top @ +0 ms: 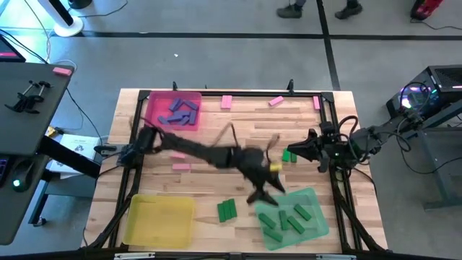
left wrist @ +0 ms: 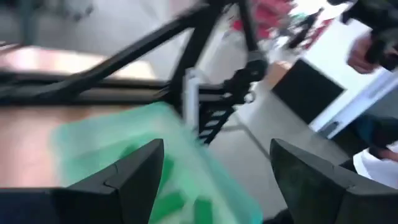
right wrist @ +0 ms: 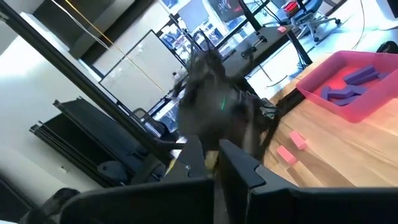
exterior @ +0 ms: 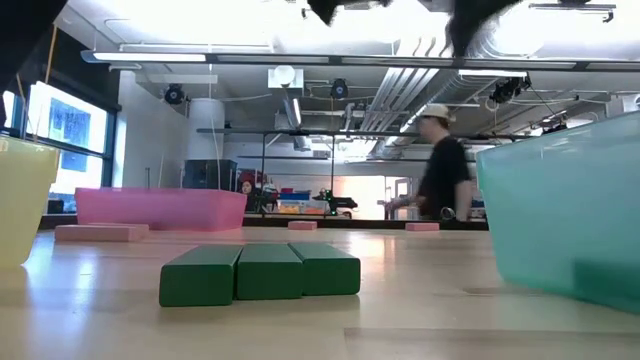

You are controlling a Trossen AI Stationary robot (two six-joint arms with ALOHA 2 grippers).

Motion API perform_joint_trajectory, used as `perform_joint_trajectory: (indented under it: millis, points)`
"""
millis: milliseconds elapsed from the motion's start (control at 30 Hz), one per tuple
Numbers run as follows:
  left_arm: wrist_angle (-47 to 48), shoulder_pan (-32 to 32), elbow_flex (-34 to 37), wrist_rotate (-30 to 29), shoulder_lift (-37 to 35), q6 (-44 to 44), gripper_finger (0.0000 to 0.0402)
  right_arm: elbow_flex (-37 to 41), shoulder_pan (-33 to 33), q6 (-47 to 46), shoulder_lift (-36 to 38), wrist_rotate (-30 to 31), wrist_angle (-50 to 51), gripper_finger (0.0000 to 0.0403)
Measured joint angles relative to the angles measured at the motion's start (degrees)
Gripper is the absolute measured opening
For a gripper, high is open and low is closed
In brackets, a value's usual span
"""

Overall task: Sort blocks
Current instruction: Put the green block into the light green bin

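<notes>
Left gripper [top: 266,195] hangs over the far-left corner of the translucent green tray [top: 317,217], arm stretched diagonally across the wooden table [top: 209,123]; in its wrist view both dark fingers [left wrist: 134,180] stand wide apart with nothing between them, green tray and a few green bar-shaped blocks [left wrist: 171,202] directly below. Judgement: jaws spread here because this is the drop point for green pieces. Several green blocks [top: 292,217] lie loose inside the tray. Three more green blocks [top: 227,210] sit side by side, touching, on bare wood between the translucent yellow tray [top: 159,220] and the green tray, so not yet sorted; two other green blocks lie near the right gripper. Purple-blue blocks [top: 179,112] are heaped in the translucent pink tray [top: 155,105] at the far-left corner, which suggests tray colour does not match block colour there. Pink blocks remain scattered: two left of mid-table, others [top: 227,102] along the far edge. Yellow tray appears empty, probably meant for pink. Right gripper [top: 292,148] waits at the right side, fingers closed, holding nothing visible. Person [exterior: 440,165] stands in the room behind.
</notes>
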State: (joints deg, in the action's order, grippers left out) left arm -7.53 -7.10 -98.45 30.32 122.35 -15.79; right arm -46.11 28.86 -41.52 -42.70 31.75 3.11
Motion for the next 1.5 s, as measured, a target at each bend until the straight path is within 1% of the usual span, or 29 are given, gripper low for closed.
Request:
perform_joint_trajectory:
  millis: [133, 200, 233, 300, 367, 433, 500, 567, 633, 667, 767, 800, 900, 1067, 1167, 1300, 1433, 1500]
  points:
    - [17.9, 6.1, 0.1, 4.2, -7.7, 6.1, 0.0267, 0.0, -0.5, 0.0, 0.0, 0.6, 0.1, 0.0000]
    - [24.3, 8.6, 2.7, 5.5, -11.5, 8.5, 0.0259, 0.0, -1.5, -1.6, -0.1, 1.2, 0.9, 0.0000]
    - [25.8, 9.8, 4.9, 5.9, -13.6, 9.1, 0.0254, 0.0, -2.3, -3.7, -0.1, 1.9, 2.5, 0.0002]
    - [24.9, 11.6, 11.5, 6.1, -18.7, 8.4, 0.0248, 0.0, -4.2, -10.0, -0.1, 3.1, 8.9, 0.0011]
    - [18.0, 13.0, 20.0, 6.0, -24.5, 4.8, 0.0243, 0.0, -6.4, -17.1, -0.5, 2.7, 18.4, 0.0030]
    - [7.8, 13.6, 29.9, 4.2, -30.3, -0.9, 0.0241, 0.0, -8.7, -24.2, -1.7, 1.1, 28.7, 0.0060]
    - [-3.0, 13.7, 39.5, 0.3, -35.2, -7.2, 0.0241, 0.0, -11.1, -30.1, -3.4, -1.5, 38.0, 0.0097]
    - [-11.9, 13.5, 48.3, -4.7, -39.4, -13.6, 0.0241, 0.0, -13.2, -34.0, -5.7, -4.5, 45.0, 0.0137]
    - [-20.4, 13.4, 55.2, -9.2, -43.0, -18.9, 0.0240, 0.0, -14.9, -35.7, -8.1, -7.5, 50.7, 0.0170]
    - [-23.1, 13.4, 58.2, -10.8, -44.7, -20.9, 0.0240, 0.0, -15.8, -36.8, -9.5, -9.2, 53.0, 0.0182]
    - [-28.4, 13.2, 64.5, -15.0, -47.6, -24.6, 0.0240, 0.0, -18.7, -41.8, -14.6, -14.7, 59.5, 0.0197]
    - [-29.1, 13.1, 65.8, -16.3, -48.4, -25.0, 0.0240, 0.0, -19.4, -42.8, -16.3, -15.6, 60.2, 0.0197]
    - [-30.7, 13.3, 67.2, -19.5, -49.5, -25.0, 0.0240, 0.1, -20.7, -44.7, -22.5, -15.8, 60.7, 0.0191]
    - [-34.2, 14.4, 67.2, -19.9, -49.5, -23.6, 0.0240, 0.1, -23.6, -46.9, -31.1, -15.6, 61.2, 0.0180]
    - [-35.9, 15.2, 67.2, -19.9, -49.5, -23.0, 0.0240, 0.1, -25.4, -45.3, -35.0, -17.3, 61.2, 0.0177]
    - [-36.1, 16.5, 67.2, -18.7, -49.5, -23.0, 0.0240, 0.2, -27.6, -40.6, -39.3, -20.4, 59.7, 0.0176]
    - [-36.1, 17.3, 67.2, -17.5, -49.5, -23.0, 0.0240, 0.2, -30.5, -36.3, -40.6, -21.3, 56.9, 0.0176]
    - [-36.1, 17.7, 67.2, -16.7, -49.5, -23.0, 0.0240, 0.2, -31.8, -33.9, -40.6, -22.2, 57.3, 0.0176]
